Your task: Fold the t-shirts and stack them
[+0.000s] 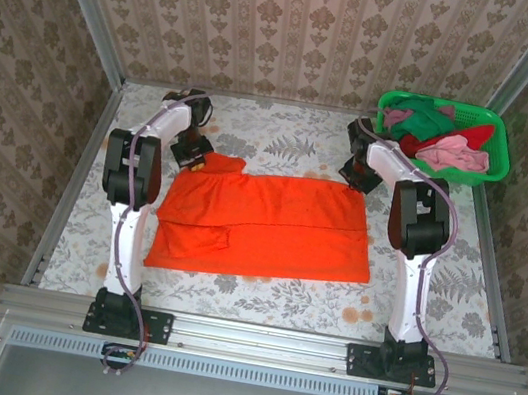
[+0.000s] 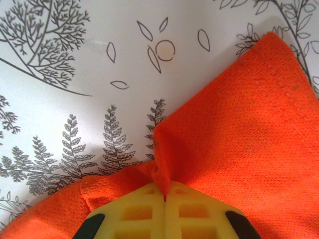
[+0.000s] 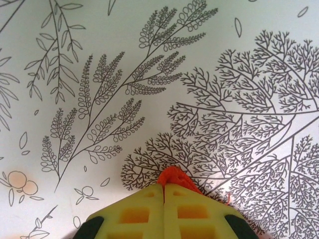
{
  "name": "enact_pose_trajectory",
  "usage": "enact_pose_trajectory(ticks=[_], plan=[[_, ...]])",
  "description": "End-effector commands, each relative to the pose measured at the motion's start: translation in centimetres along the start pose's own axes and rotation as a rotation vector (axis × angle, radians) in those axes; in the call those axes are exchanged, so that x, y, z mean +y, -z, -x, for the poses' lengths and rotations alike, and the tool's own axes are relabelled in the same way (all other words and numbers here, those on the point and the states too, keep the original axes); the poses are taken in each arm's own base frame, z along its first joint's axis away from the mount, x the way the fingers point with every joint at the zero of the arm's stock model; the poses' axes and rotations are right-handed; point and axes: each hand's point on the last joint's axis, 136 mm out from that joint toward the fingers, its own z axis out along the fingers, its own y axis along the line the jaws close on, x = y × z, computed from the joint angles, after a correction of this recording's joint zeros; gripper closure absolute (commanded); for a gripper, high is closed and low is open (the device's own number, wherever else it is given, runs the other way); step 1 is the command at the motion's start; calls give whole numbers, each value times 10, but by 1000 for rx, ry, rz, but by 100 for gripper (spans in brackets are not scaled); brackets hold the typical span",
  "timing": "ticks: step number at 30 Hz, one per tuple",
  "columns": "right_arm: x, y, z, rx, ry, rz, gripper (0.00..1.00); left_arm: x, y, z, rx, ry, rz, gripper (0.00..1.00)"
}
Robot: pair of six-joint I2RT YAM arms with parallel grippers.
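1. Left gripper: my two yellow lattice-moulded pads are pressed together on a raised ridge of the bright orange short-sleeved cloth t-shirt. The left wrist view cuts the pads off at its bottom edge. The cloth caught between them is hidden past the line where they meet. A stitched hem runs along the shirt's edge at the upper right of that view.

2. Right gripper: my pads are closed on a small tuft of the orange cloth that stands up just above their tips. The rest of the shirt is hidden under the gripper in the right wrist view.

3. Position of the orange t-shirt: it lies spread flat across the middle of the white table with a grey botanical print, between my two arms, with its long side running left to right. Its far left corner is at my left gripper and its far right corner is at my right gripper. In the top view my wrists cover both grip points, so the pinch cannot be read there.

4. Green plastic mesh basket: it stands at the far right corner of the table. A pink t-shirt, a red t-shirt and a dark green t-shirt lie crumpled together inside. Their outlines are hard to make out, and my right arm covers the near left corner of the basket
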Motion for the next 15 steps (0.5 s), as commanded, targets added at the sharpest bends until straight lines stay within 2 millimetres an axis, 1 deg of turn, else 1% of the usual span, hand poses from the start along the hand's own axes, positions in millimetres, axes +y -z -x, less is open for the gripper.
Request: enact_pose_trajectory(ticks=[1,5,8,10,11,15], plan=[[-3,4,-1,13,23,17,100,-2,13,3,-13,-15,-18,100],[5,28,11,-49,23,99,100,3,32,12,-70,-2,-17,100],[6,45,14,-90,15,145,100,6,53,20,-128,16,-34,100],[3,56,16,-112,2,169,100,10,67,24,-160,29,-50,100],[1,60,16,-120,-4,177,100,11,71,24,-167,32,-54,100],[-9,76,12,-138,-15,198,100,19,91,22,-196,38,-68,100]])
